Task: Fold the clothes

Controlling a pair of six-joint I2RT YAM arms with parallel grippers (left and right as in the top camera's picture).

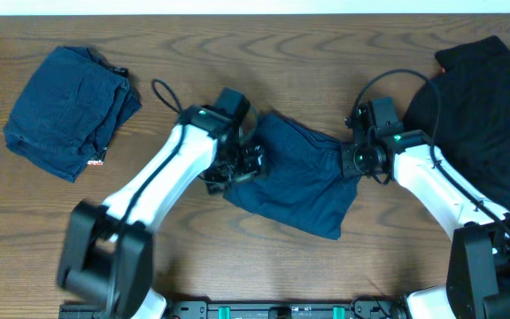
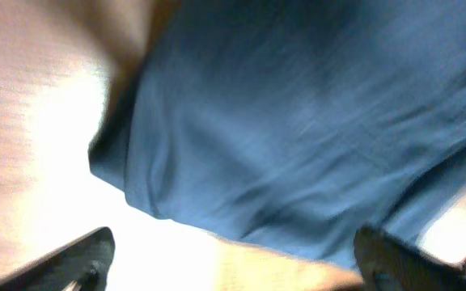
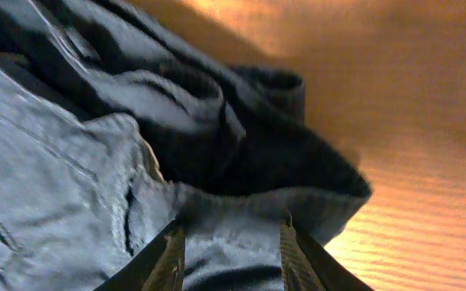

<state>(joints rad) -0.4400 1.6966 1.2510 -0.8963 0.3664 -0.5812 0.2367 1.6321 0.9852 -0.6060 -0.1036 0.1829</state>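
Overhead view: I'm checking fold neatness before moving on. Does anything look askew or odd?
Yes. The middle navy garment lies slanted, its right end bunched into ridges, not flat. The folded navy pile at upper left has a small tag poking out. The black garment at right is an unfolded heap.

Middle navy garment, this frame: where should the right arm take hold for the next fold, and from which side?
Likely the rumpled right-hand edge of the navy garment, coming in from the right with the right gripper. There the hem stands up in a thick rolled ridge off the table, so the fingers can straddle it; the middle lies flat.
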